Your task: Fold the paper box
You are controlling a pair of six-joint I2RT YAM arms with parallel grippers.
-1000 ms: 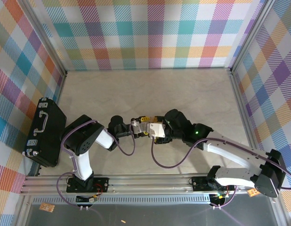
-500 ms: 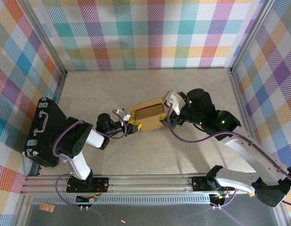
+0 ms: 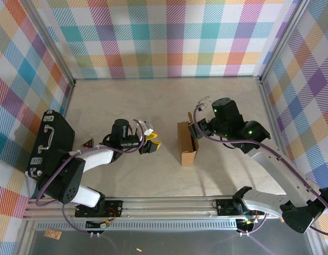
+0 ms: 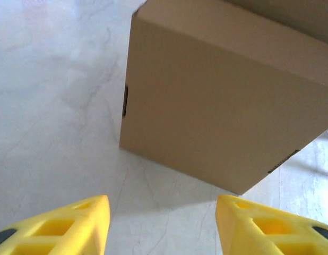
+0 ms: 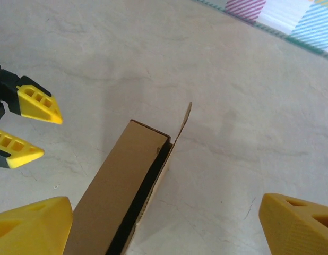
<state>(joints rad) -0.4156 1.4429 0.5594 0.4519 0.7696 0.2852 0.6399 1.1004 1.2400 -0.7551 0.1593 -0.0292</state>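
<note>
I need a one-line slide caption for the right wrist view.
Open right gripper over the upright paper box, left gripper open nearby.

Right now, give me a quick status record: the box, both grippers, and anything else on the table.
paper box: standing on a narrow edge mid-table, not gripped
end flap: ajar, dark gap beside it
left gripper: open, facing the box's broad side, apart from it
right gripper: open wide, above the flap end, not touching
black case: at the table's left edge
</note>
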